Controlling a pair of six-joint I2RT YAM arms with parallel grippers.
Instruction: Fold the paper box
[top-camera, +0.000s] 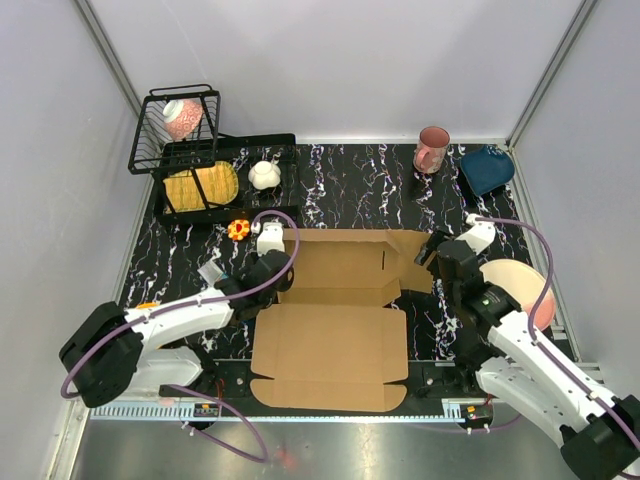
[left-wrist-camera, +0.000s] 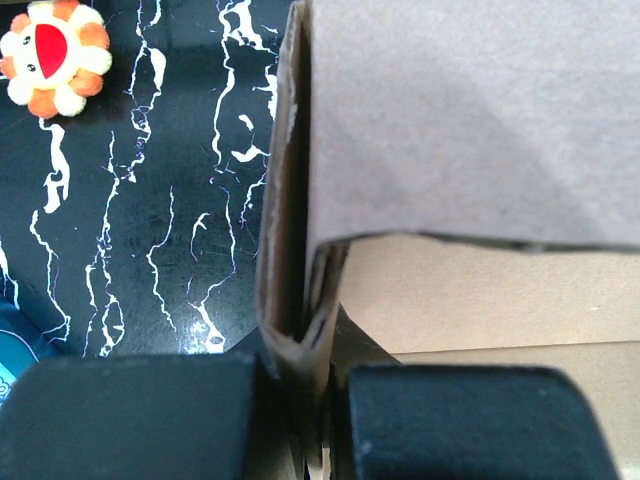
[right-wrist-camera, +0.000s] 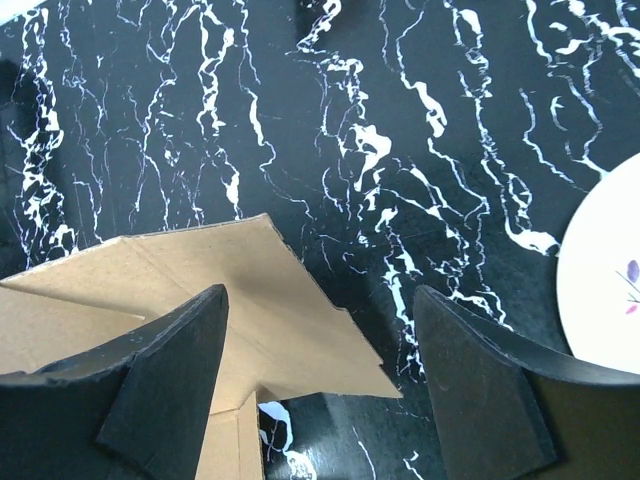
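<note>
The paper box (top-camera: 330, 340) is a brown cardboard sheet lying mid-table, its back part raised into a wall. My left gripper (top-camera: 283, 275) is at the box's left side. In the left wrist view the left gripper (left-wrist-camera: 320, 425) is shut on the doubled-over side wall of the paper box (left-wrist-camera: 300, 300), which stands upright between the fingers. My right gripper (top-camera: 436, 256) hovers over the box's right flap. In the right wrist view the right gripper (right-wrist-camera: 320, 400) is open, its fingers wide apart above the pointed flap (right-wrist-camera: 270, 310), holding nothing.
A black wire rack (top-camera: 185, 140) stands at the back left, with a white pot (top-camera: 264, 175) and a flower toy (top-camera: 238, 229) near it. A pink cup (top-camera: 432, 148) and a blue dish (top-camera: 487, 168) sit at the back right. A pale plate (right-wrist-camera: 610, 270) lies right of the right gripper.
</note>
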